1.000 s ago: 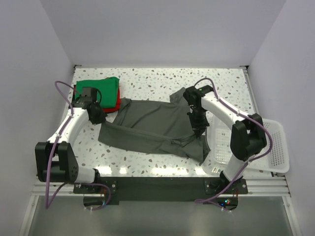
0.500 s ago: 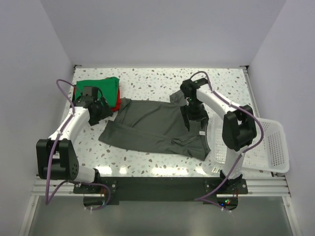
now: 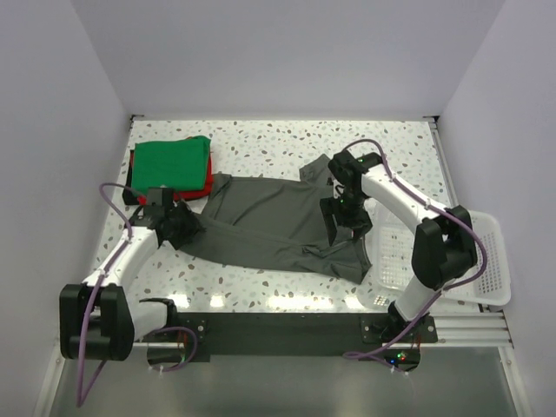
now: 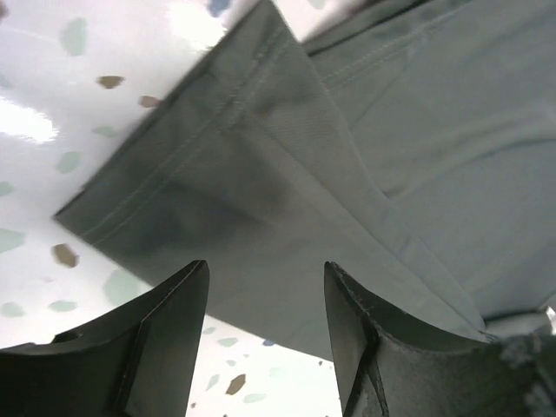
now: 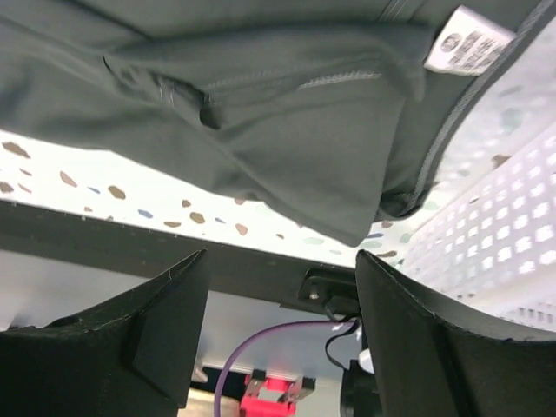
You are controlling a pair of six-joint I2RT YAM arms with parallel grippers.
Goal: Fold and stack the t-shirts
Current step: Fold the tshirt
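Both jaws apart, empty: left gripper [image 4: 265,287] over left corner of grey t-shirt [image 3: 269,217], right gripper [image 5: 282,269] over right end; long axis left-right, 1 end per gripper.

Grey shirt [image 3: 269,221]: large, dark charcoal, spread mostly flat across mid table [image 3: 261,143], long axis left to right. Left edge doubled over into a narrow flap with the stitched hem showing. Right end rumpled and bunched, white label [image 5: 467,41] turned up. One sleeve juts out at the far right.

Green shirt [image 3: 172,162]: folded rectangle at the far-left corner, lying on the red shirt [image 3: 205,184]. Red shows only as a rim along green's edges. Grey's far-left corner lies just beside this stack.
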